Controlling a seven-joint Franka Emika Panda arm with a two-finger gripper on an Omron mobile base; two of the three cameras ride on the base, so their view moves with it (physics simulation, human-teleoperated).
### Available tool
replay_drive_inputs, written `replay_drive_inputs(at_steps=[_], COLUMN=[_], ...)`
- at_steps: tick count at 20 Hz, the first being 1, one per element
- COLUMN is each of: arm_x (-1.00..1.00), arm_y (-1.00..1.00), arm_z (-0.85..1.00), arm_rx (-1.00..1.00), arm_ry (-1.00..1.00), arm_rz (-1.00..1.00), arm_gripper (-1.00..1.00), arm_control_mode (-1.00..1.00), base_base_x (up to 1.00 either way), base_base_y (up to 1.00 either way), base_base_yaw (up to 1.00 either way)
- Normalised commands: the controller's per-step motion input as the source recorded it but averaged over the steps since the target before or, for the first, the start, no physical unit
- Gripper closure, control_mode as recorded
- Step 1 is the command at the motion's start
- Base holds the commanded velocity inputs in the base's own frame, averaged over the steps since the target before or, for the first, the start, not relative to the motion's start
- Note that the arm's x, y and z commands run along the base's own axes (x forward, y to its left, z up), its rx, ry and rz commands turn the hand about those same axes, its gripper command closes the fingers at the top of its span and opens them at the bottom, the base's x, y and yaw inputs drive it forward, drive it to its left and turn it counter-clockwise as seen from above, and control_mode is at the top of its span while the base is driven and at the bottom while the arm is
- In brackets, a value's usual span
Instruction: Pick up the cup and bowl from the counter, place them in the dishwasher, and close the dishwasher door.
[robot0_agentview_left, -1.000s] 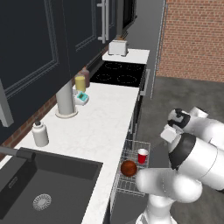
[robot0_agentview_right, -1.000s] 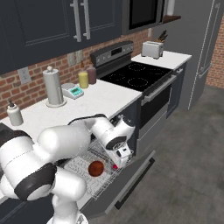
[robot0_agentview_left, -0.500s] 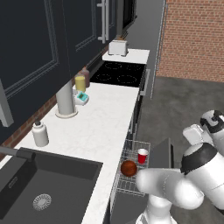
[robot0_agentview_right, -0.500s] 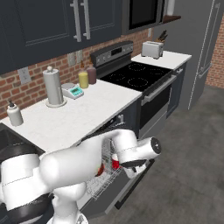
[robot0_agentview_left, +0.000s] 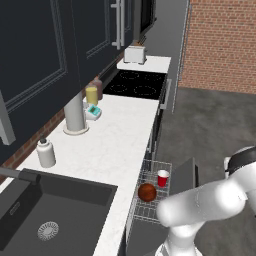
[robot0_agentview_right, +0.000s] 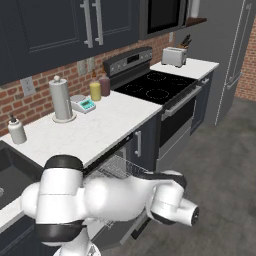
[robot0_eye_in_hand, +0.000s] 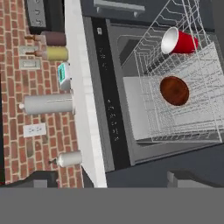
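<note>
The red cup (robot0_agentview_left: 163, 178) and the reddish-brown bowl (robot0_agentview_left: 147, 192) sit side by side in the grey wire rack (robot0_agentview_left: 150, 200), which is pulled out of the dishwasher under the white counter (robot0_agentview_left: 125, 140). Seen from the hand, the cup (robot0_eye_in_hand: 179, 42) stands upright and the bowl (robot0_eye_in_hand: 174, 90) rests mouth up on the rack (robot0_eye_in_hand: 192, 118). The dishwasher door (robot0_agentview_left: 185, 175) hangs open beyond the rack. My arm (robot0_agentview_right: 185, 215) is drawn back in front of the dishwasher, well clear of the rack. The gripper is open and holds nothing.
On the counter stand a paper towel roll (robot0_agentview_left: 75, 115), a yellow jar (robot0_agentview_left: 91, 95), a small scale (robot0_agentview_left: 93, 112) and a soap bottle (robot0_agentview_left: 46, 152). The sink (robot0_agentview_left: 45, 215) lies near left; the stove (robot0_agentview_left: 135, 82) and toaster (robot0_agentview_left: 134, 54) lie farther along. Open grey floor (robot0_agentview_left: 215, 125) spreads right.
The arm has pulled away from the rack, swinging out and back in front of the dishwasher. Cup and bowl stay where they were in the rack.
</note>
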Motion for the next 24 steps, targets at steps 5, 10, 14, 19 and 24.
replay_drive_inputs(at_steps=[5, 10, 14, 19, 24], arm_x=[0.12, 0.13, 0.19, 0.13, 0.11], arm_y=[-0.25, -0.16, -0.03, -0.02, -0.06], arm_z=[-0.40, -0.47, -0.68, -0.63, -0.54], arm_rx=[0.14, 0.18, 0.19, 0.15, 0.07], arm_ry=[-0.10, -0.03, 0.00, 0.00, 0.00], arm_rz=[0.00, 0.00, 0.00, 0.00, 0.00], arm_gripper=[-1.00, -1.00, -1.00, -1.00, -1.00], arm_control_mode=[-1.00, -1.00, -1.00, -1.00, -1.00], base_base_x=[0.00, 0.00, 0.00, 0.00, 0.00], base_base_y=[0.00, 0.00, 0.00, 0.00, 0.00], base_base_yaw=[0.00, 0.00, 0.00, 0.00, 0.00])
